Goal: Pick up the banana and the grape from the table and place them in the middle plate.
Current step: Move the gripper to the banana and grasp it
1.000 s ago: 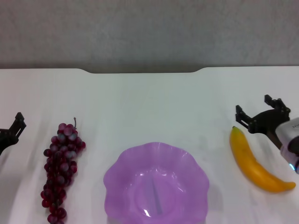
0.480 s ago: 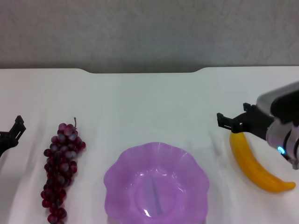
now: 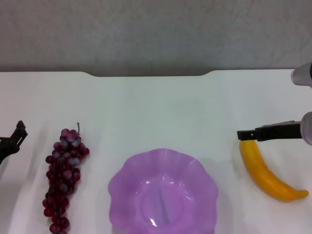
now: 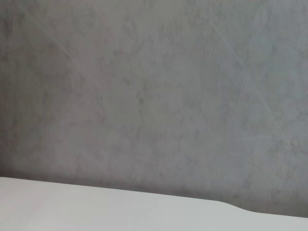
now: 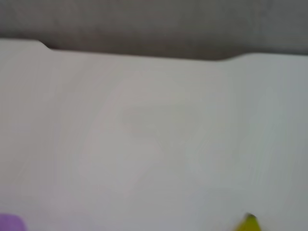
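Item one, the right gripper (image 3: 246, 134): I see it edge-on over the stem end of the banana (image 3: 265, 170), reaching in from the right, and I cannot tell whether it is open or closed. Item two, the banana: lying on the table (image 3: 161, 107) well to the right of the middle plate (image 3: 163, 192), dark tip toward the far side, body curving toward me. Risk, as I judge it: the gripper sits at the narrow tip, not the thick middle, so closing there could pinch only the end and let the smooth curved fruit pivot, roll or slip out on the way across. Item three, the grape (image 3: 64, 179): a long bunch on the table left of the plate, stem away from me; it may sag or swing when lifted. Item four, the left gripper (image 3: 13, 139): at the left edge, clear of the grape, state not readable. Item five, the plate: nothing in it, both fruits outside.
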Motion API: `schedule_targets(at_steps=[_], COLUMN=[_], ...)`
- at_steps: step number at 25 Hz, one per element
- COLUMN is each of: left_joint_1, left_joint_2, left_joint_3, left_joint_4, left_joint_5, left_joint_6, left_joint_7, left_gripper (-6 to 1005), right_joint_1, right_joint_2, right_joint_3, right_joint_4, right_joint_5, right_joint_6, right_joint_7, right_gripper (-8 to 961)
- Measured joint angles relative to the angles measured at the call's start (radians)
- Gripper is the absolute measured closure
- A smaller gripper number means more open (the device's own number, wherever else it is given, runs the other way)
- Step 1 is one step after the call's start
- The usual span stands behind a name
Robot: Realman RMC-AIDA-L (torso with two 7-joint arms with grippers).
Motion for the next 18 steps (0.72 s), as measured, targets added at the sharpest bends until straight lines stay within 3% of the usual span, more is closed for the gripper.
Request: schedule_targets(at_steps=[4,12,18], left_joint_1=[0.0,0.0,-0.001], left_joint_2=[0.0,0.0,-0.001], left_joint_3=[0.0,0.0,0.004], left_joint_4=[0.0,0.001,0.004], left_joint_5=[0.0,0.0,0.0], left_joint_6=[0.0,0.0,0.0], left_joint_7=[0.0,0.0,0.0], left_gripper=[220,220,221], right_joint_1=[0.042,0.14,0.147], right_joint_2=[0.001,-0.001,-0.001], right_joint_3=[0.006,0.008,0.006], right_joint_4=[-0.036,-0.221,-0.262], right_joint_5=[-0.095,-0.128,-0.132], right_joint_6=[0.021,0.013,-0.018], right_joint_7=[0.063,0.065,0.062], right_gripper=[64,64,64])
